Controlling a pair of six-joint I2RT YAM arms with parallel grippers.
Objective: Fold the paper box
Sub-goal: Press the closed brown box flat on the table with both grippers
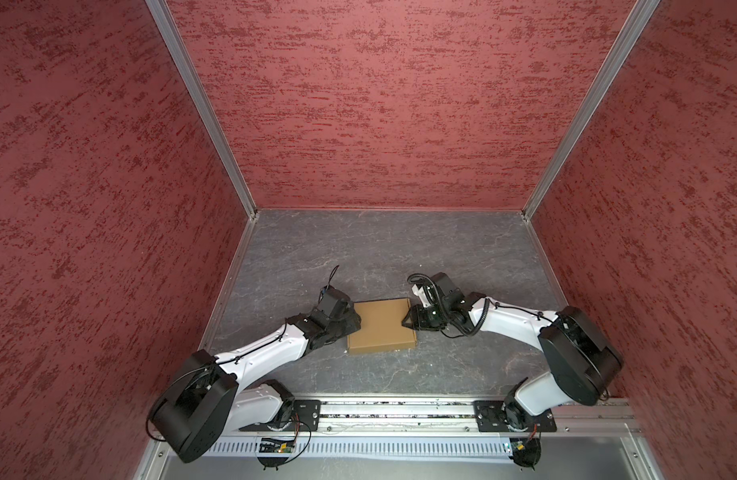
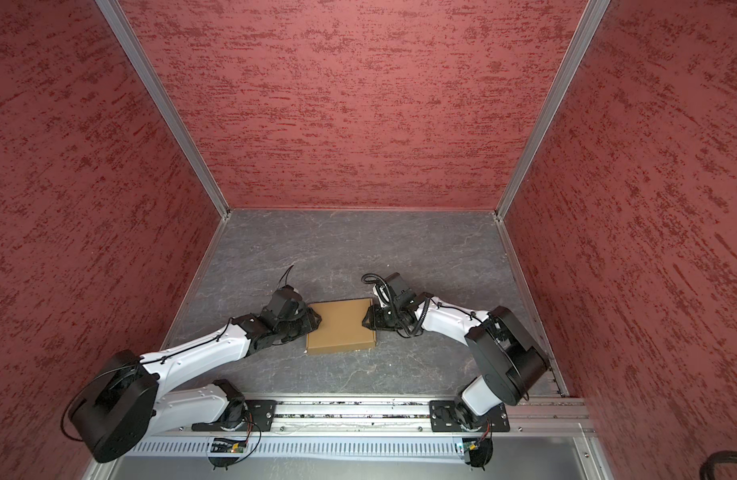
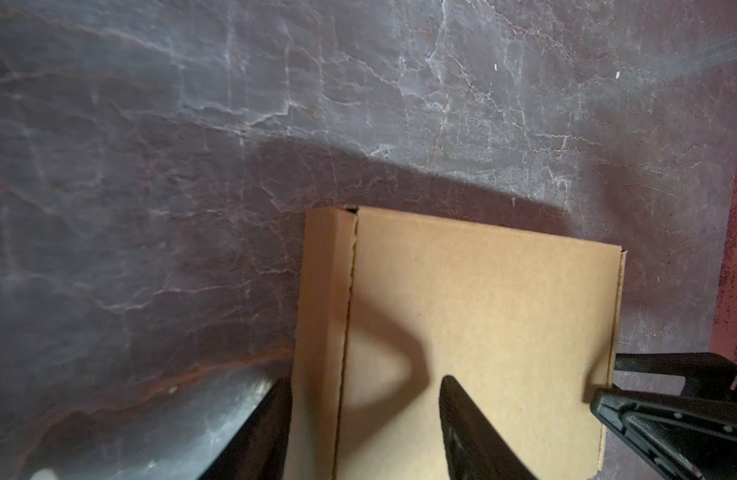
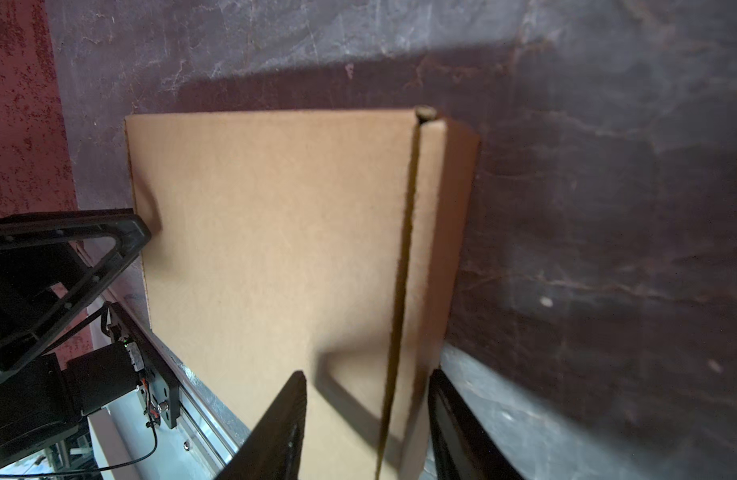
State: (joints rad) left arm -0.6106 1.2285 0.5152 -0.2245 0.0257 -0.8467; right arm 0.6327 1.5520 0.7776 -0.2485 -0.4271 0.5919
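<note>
Since the paper box (image 1: 381, 326) lies closed at lower centre in both top views, seating seems in hand; left gripper (image 3: 366, 380) and right gripper (image 4: 367, 374), jaws apart, should press its seam (image 4: 404, 270) flush.

Wrist views dim, blurred, shadowed; top views evenly lit.

Three dark-red, mottled textured walls (image 1: 379, 104) joined at aluminium corner posts (image 1: 202, 108); grey, marble-veined floor (image 1: 379, 249), softly shadowed in both wrist views; aluminium rail (image 1: 400, 409) along the near edge.
</note>
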